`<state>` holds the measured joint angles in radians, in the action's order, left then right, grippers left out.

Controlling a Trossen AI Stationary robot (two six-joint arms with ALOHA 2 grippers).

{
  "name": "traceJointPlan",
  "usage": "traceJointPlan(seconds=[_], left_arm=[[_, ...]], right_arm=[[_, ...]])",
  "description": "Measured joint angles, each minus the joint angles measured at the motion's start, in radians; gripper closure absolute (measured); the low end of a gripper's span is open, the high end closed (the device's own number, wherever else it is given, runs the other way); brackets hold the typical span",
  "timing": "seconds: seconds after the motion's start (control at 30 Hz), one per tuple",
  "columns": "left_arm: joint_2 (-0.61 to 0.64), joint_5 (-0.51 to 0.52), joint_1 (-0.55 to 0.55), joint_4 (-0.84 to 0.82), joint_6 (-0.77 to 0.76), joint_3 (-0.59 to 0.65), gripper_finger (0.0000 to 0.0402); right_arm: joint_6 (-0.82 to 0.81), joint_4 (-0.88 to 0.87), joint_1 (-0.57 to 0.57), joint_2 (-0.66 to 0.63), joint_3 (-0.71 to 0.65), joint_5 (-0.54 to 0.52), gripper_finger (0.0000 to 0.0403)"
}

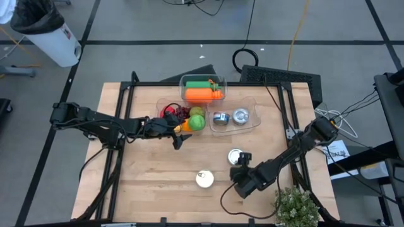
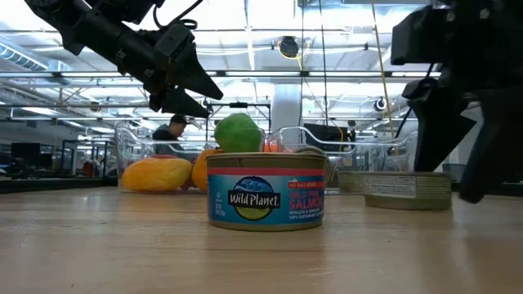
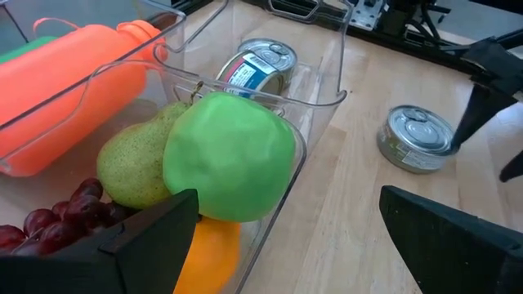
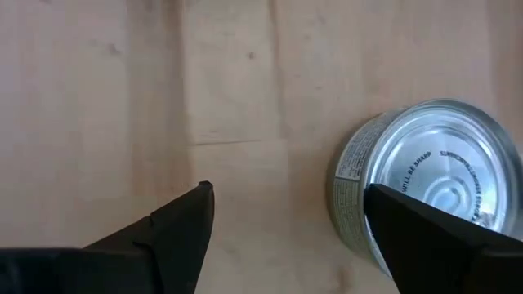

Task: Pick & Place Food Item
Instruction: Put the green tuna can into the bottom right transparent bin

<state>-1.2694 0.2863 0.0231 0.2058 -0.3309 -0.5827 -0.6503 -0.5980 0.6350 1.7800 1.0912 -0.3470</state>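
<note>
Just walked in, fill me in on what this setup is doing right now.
Two robot arms are sorting food on a wooden table. The left pincer hangs open at the edge of a clear bin holding a green apple, a pear and grapes. The right pincer is open just above a tin can on the table, holding nothing. A salmon can stands alone nearer the front.

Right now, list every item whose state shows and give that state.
left pincer: open, empty, beside fruit bin
right pincer: open, empty, above flat tin
Wild Planet salmon can: upright, on table
flat tin: upright, on table
green apple: in fruit bin
orange bottle: lying in back bin
</note>
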Motion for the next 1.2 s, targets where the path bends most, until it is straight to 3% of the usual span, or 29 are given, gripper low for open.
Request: traceJointPlan(seconds=[0.17,0.37,0.53,0.77,1.03,1.2], left_arm=[[0.0,0.0,0.0,0.0,0.0,0.0,0.0009],[0.0,0.001,0.0,0.0,0.0,0.0,0.0009],[0.0,0.001,0.0,0.0,0.001,0.0,0.0009],[0.0,0.002,0.0,-0.001,0.003,0.0,0.0009],[0.0,0.002,0.0,0.0,0.002,0.0,0.0009],[0.0,0.002,0.0,0.0,0.002,0.0,0.0009]], right_arm=[[-0.005,0.047,0.001,-0.042,-0.003,0.081,0.0105],[0.002,0.174,-0.005,-0.049,-0.014,0.273,0.0107],[0.0,0.278,-0.023,-0.04,-0.076,0.316,0.0116],[-0.015,0.302,-0.033,-0.045,-0.129,0.28,0.0135],[0.061,0.339,-0.034,-0.039,-0.146,0.051,0.0145],[0.053,0.311,-0.034,-0.04,-0.146,0.029,0.0145]])
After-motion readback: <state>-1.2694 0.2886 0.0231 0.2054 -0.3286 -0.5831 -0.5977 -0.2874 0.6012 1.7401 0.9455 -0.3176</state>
